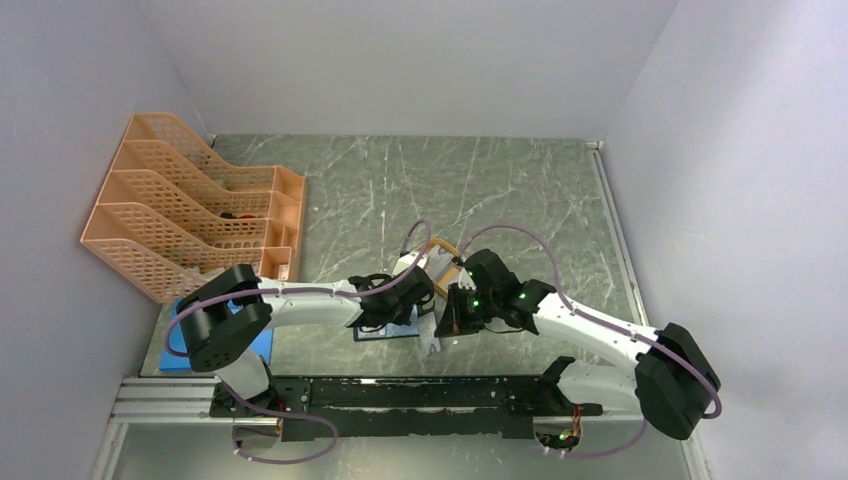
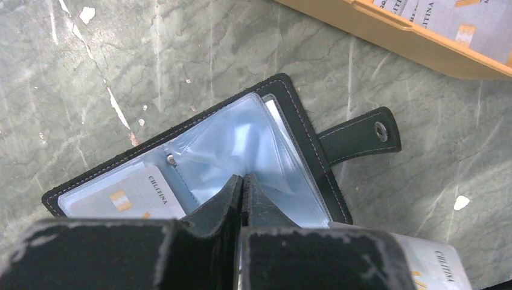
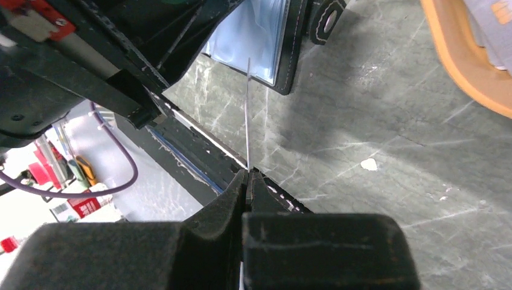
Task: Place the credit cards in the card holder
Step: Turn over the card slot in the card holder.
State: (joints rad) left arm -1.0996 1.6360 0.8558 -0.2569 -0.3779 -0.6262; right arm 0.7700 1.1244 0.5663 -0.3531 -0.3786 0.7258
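The left hand (image 2: 242, 181) pinches the card holder's (image 2: 223, 145) clear pocket; the right hand (image 3: 247, 175), shut, clamps 1 credit card (image 3: 248, 115) edge-on.

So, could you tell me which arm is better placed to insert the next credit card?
Right. The right gripper is shut on a credit card, edge aimed at the open card holder; the left gripper appears to pinch its clear sleeve.
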